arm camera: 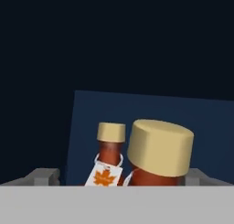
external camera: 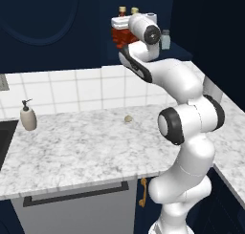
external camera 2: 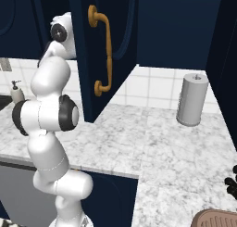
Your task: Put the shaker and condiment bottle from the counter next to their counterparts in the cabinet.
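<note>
Two red-orange condiment bottles stand side by side on the shelf of the navy cabinet (external camera: 179, 51). In the hand view the near condiment bottle (arm camera: 160, 147) shows its tan cap large, and its twin (arm camera: 111, 132) stands behind it with a white leaf tag. My gripper (arm camera: 121, 178) is open, one finger on each side of the near bottle and apart from it. The bottles' caps (external camera: 128, 10) rise above my hand in the left base view. The pale blue-grey shaker (external camera: 165, 39) stands to their right. The small yellow-green shaker (external camera: 128, 119) sits on the counter near the tiled wall.
A beige soap dispenser (external camera: 27, 116) stands by the sink at the counter's left. The open cabinet door with a brass handle (external camera 2: 104, 50) hangs right of my arm. A grey paper towel roll (external camera 2: 192, 99) stands on the right counter.
</note>
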You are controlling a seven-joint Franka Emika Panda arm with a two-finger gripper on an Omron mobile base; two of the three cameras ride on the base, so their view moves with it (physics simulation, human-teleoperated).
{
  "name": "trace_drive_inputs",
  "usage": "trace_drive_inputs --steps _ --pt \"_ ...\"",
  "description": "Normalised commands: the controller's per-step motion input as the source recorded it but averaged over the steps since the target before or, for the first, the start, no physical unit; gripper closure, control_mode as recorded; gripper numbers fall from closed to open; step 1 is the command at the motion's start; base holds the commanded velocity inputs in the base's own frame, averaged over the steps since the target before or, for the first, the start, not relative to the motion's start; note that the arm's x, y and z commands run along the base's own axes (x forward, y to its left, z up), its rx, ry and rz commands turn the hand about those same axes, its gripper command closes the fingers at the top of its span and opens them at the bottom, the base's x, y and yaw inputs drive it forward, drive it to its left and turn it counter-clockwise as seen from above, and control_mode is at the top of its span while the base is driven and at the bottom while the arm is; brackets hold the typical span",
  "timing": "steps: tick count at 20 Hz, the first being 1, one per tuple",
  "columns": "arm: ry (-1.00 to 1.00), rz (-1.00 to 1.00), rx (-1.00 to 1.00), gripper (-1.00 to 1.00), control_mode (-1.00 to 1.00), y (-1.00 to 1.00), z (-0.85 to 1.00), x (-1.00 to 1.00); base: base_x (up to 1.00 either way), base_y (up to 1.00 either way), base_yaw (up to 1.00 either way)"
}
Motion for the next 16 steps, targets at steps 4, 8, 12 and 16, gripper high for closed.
trace_drive_inputs --steps 4,8,12,16 --pt "0.00 0.07 -0.01 -1.00 -1.00 0.00 0.00 0.00 0.00 0.00 0.00" --pt "0.00 0.08 -0.02 -1.00 -1.00 -0.02 0.00 0.00 0.00 0.00 0.00" --pt "-0.02 0.03 0.00 -1.00 -1.00 -0.45 0.00 -0.29 0.00 0.00 0.00" --pt "-0.02 0.01 0.00 -1.00 -1.00 -0.47 0.00 -0.31 0.00 0.00 0.00"
